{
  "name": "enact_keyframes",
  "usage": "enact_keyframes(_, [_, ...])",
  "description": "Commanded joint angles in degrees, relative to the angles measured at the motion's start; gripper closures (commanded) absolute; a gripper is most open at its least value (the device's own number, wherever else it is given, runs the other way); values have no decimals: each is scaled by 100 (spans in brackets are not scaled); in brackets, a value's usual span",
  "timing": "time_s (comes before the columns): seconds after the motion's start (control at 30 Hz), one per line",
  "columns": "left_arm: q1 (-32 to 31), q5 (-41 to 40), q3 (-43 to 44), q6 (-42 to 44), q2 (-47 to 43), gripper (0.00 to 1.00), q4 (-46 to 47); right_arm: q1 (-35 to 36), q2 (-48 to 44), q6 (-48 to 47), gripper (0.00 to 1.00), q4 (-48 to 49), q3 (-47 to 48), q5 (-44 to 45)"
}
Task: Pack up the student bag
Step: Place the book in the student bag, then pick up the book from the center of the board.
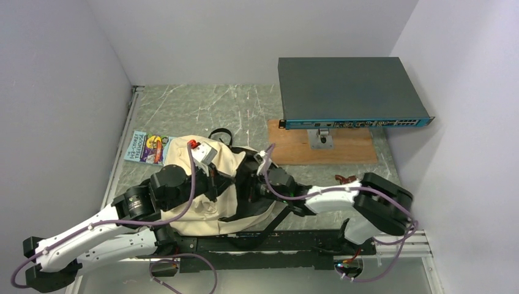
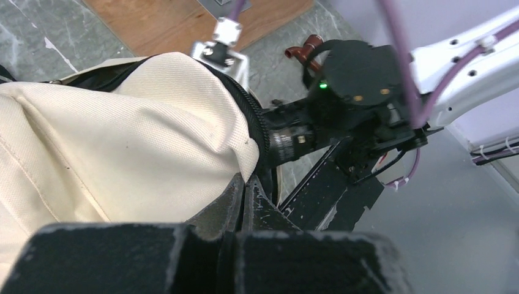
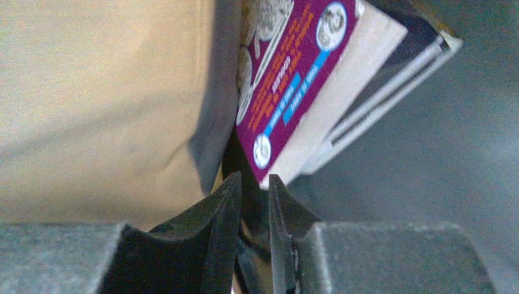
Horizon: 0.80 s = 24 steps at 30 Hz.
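The cream student bag (image 1: 202, 211) lies on the marble table between my two arms. My left gripper (image 2: 250, 182) is shut on the cream fabric edge of the bag (image 2: 122, 135) beside its dark zipper, holding the opening up. My right gripper (image 3: 253, 179) is at the bag's opening, cream fabric (image 3: 92, 92) to its left. Its jaws stand a narrow gap apart. A magenta paperback book (image 3: 294, 79) leans inside the bag, its lower corner right at the fingertips; nothing shows clamped between them. A second, colourful book (image 1: 147, 147) lies on the table left of the bag.
A dark rack unit (image 1: 349, 92) sits on a wooden board (image 1: 306, 150) at the back right. A small red-brown object (image 1: 346, 179) lies near the right arm. Walls close in on the left, back and right.
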Motion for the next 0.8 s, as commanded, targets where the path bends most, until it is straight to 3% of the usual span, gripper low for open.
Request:
enact_keyframes(0.0, [-36,232,-319,-428,94,100,731,17,-1406,-431,73,-1012,-568,479])
enact_keyframes(0.1, [-36,373,-580,-730,427,100,1097,42,-2625,-744,66,-2070,-931,1081])
enact_keyframes(0.13, [-36,451,-651,-796,569,95,1227,42,-3013,-906,64,-2531,-948,1279])
enact_keyframes(0.2, [-28,512,-650,-872,878,76,1261,40,-3686,-1157,63,-3392,-863,1598])
enact_keyframes(0.3, [98,249,-506,-701,921,38,874,29,-4557,-1378,63,-4188,-847,1905])
enact_keyframes(0.33, [316,425,-430,-563,877,31,725,33,-4807,-1417,64,-4441,-872,2019])
enact_keyframes(0.43, [1809,1423,3,-177,735,23,-43,28,-5346,-1546,63,-4942,-834,2341])
enact_keyframes(0.53, [3519,1079,338,-25,454,3,-964,30,-5574,-1756,63,-5353,-653,2520])
enact_keyframes(0.57, [3965,871,456,-37,398,1,-1152,32,-5626,-1830,63,-5449,-595,2556])
enact_keyframes(0.77, [6570,608,180,-922,384,0,-1068,29,-5834,-2216,63,-5824,-338,2760])
